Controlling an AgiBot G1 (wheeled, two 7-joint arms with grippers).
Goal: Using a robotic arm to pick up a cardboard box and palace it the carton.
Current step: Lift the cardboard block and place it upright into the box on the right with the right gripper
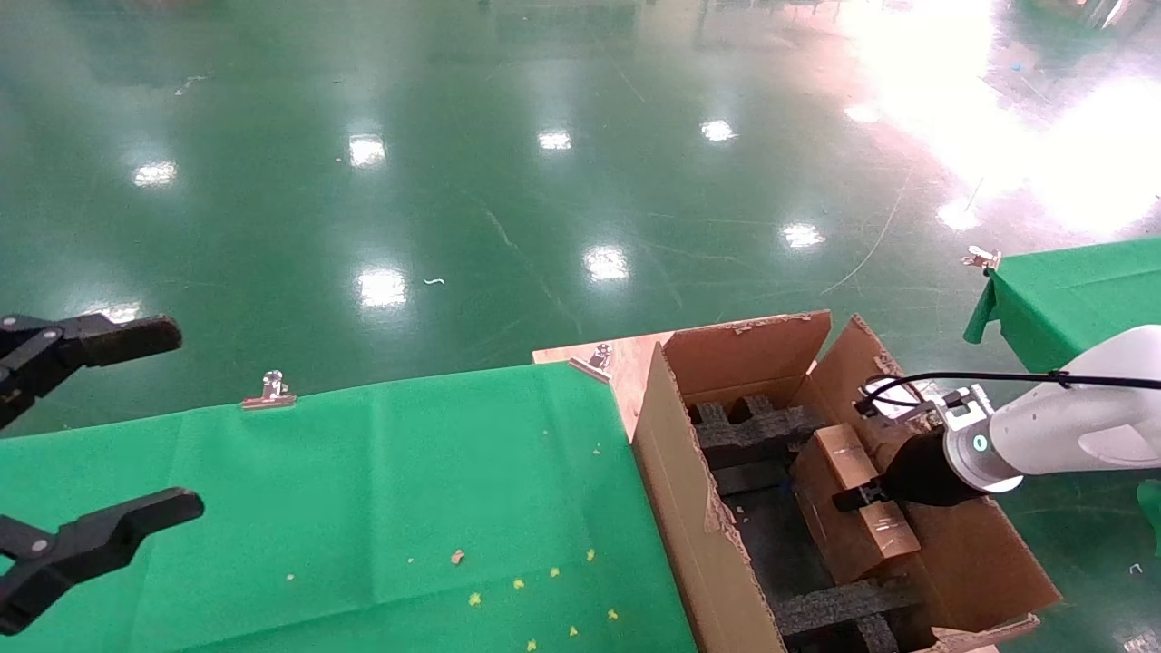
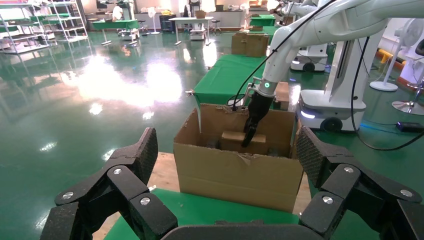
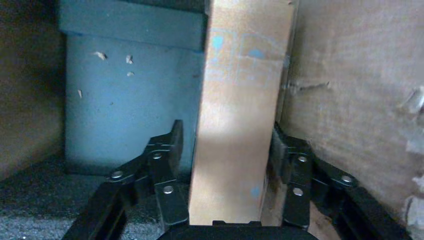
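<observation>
The cardboard box [image 1: 842, 456] lies tilted inside the carton [image 1: 673, 472], resting on the black foam inserts [image 1: 753, 431] close to the carton's right wall. My right gripper [image 1: 857, 497], on the white arm with the teal ring, reaches into the carton and straddles the box. In the right wrist view the box [image 3: 240, 125] stands between the fingers [image 3: 167, 152], with a small gap on one side, so the right gripper [image 3: 227, 137] is open around it. The left wrist view shows the box [image 2: 232, 140] in the carton [image 2: 235, 172]. My left gripper [image 1: 100, 417] is open and empty at the far left.
The carton stands on a wooden board [image 1: 626, 363] at the right end of the green-clothed table [image 1: 363, 508]. Metal clips [image 1: 269, 392] hold the cloth at the far edge. A second green table [image 1: 1070, 290] is at the far right. Crumbs dot the cloth.
</observation>
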